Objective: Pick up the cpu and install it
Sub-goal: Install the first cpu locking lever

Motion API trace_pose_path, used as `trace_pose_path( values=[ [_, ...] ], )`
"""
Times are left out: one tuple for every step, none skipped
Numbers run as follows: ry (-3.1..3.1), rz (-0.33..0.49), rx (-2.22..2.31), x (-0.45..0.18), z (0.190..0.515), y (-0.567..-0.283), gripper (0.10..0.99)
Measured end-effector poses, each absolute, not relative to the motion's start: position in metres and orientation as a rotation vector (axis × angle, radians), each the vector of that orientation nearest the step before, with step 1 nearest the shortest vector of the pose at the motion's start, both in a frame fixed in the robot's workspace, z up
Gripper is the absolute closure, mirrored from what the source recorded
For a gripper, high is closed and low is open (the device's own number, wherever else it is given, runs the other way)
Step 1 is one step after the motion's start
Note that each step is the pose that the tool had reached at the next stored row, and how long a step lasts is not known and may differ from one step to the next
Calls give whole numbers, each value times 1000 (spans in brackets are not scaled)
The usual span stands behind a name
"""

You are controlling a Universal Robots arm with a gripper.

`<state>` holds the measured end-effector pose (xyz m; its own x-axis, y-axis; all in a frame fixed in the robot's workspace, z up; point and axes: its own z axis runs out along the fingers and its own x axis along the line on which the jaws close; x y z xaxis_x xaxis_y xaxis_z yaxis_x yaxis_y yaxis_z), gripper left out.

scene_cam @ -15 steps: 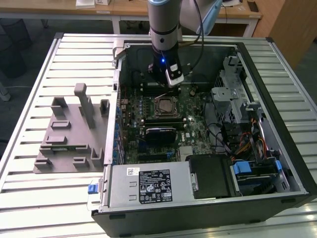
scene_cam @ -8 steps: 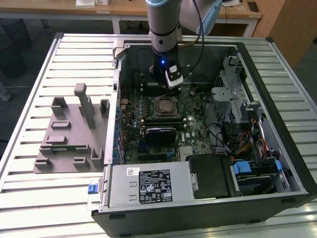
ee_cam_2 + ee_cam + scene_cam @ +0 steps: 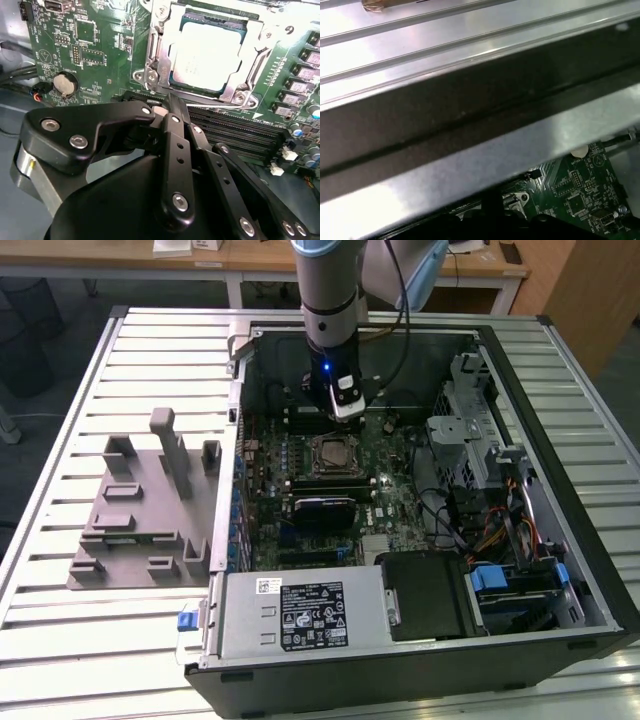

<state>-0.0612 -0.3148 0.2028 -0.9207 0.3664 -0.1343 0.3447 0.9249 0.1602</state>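
- The end effector (image 3: 345, 412) hangs inside the open computer case (image 3: 560, 490), low over the green motherboard (image 3: 395, 490), on a counter (image 3: 60, 630) of ribbed metal slats.
- In the second wrist view the end effector (image 3: 167, 102) has its black fingers (image 3: 176, 150) drawn narrow, tips together, with nothing between them.
- The cpu (image 3: 207, 55) lies flat in its socket just beyond the fingertips, its silvery top showing inside the metal socket frame (image 3: 150, 75); in the exterior view the cpu (image 3: 333, 453) sits just below the end effector.
- Around the end effector: black memory slots (image 3: 235, 132) directly past the fingertips, a round coin battery (image 3: 64, 85) off to one side, a black card (image 3: 322, 510) beyond the socket, and a drive cage (image 3: 470, 430) with bundled cables (image 3: 490, 535) at the exterior view's right.
- A grey parts fixture (image 3: 140, 515) stands on the counter well apart, outside the case.
- In the first wrist view the case's metal wall (image 3: 470, 125) blocks most of the board; a corner of the motherboard (image 3: 580, 195) peeks out beneath it.
- The linkage of the end effector hides the board nearest the wrist.
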Motion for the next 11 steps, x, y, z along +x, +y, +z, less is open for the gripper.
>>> trace_pose_path(
  values=[
    [2922,197,546,-61,203,-314,980],
    [2921,196,548,-61,202,-314,980],
    [2920,194,551,-61,202,-313,980],
    [2920,193,553,-62,202,-312,980],
    [2919,191,554,-62,202,-311,980],
    [2919,188,555,-62,201,-310,980],
    [2919,186,556,-62,201,-310,980],
    [2918,184,558,-62,201,-309,980],
    [2917,182,560,-63,201,-308,980],
    [2917,179,562,-63,201,-308,980],
    [2915,177,566,-64,201,-308,980]
  ],
)
